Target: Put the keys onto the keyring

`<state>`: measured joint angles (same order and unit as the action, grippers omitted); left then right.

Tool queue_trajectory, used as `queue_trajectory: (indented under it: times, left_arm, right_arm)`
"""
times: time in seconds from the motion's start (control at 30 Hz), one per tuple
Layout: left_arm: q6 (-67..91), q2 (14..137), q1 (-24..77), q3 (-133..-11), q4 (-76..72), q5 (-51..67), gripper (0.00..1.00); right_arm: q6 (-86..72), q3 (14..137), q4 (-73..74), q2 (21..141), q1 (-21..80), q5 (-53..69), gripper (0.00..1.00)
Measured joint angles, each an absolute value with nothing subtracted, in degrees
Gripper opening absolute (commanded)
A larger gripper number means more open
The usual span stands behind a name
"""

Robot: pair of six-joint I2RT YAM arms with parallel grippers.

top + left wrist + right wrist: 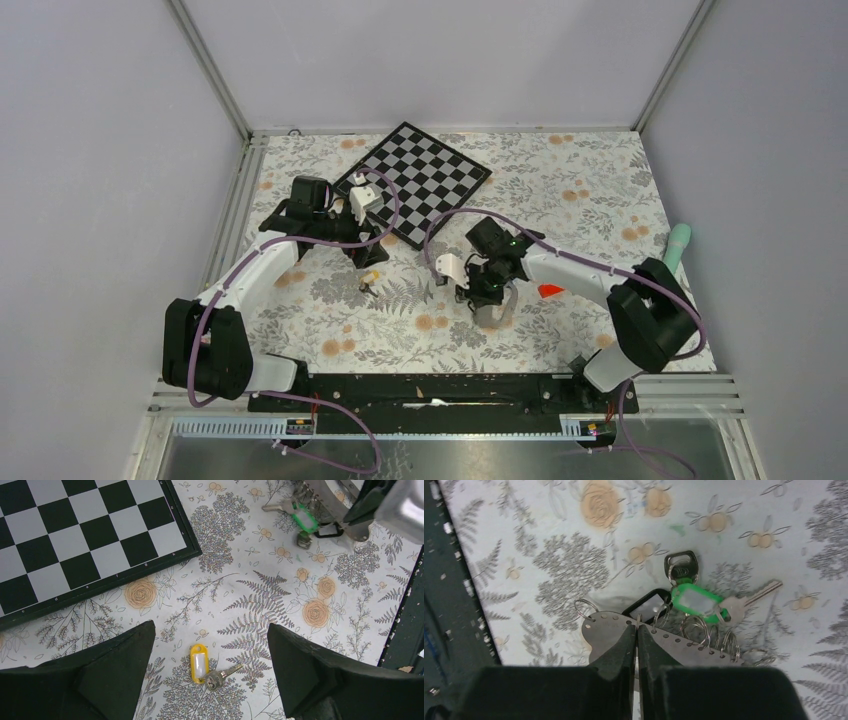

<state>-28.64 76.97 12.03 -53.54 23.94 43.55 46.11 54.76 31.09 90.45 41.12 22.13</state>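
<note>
The left pincer (210, 630) hangs spread wide directly over the yellow-tagged key (202, 664). That key lies flat on the surface (235, 550) in its left half, on the near side of the checkerboard (75, 540). Its tag's long axis runs across the closing line, and the blade angles toward the right-hand finger. The right pincer (637, 630), toward the surface's middle, is pressed together on the keyring (684, 647), where a green-tagged key (696, 602) seemingly hangs, so the left arm is nearer.

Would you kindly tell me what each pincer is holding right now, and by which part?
The right pincer pinches the keyring at its hole-lined edge; the left pincer is open and holds nothing.
</note>
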Motion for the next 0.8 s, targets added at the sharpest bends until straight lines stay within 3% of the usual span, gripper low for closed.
queue_trajectory:
  times: [0.8]
  left_arm:
    - [-28.6, 78.1, 12.0, -53.7, 23.9, 45.9, 0.92]
  right_arm:
    - [47.8, 48.1, 40.3, 78.2, 35.2, 29.8, 0.0]
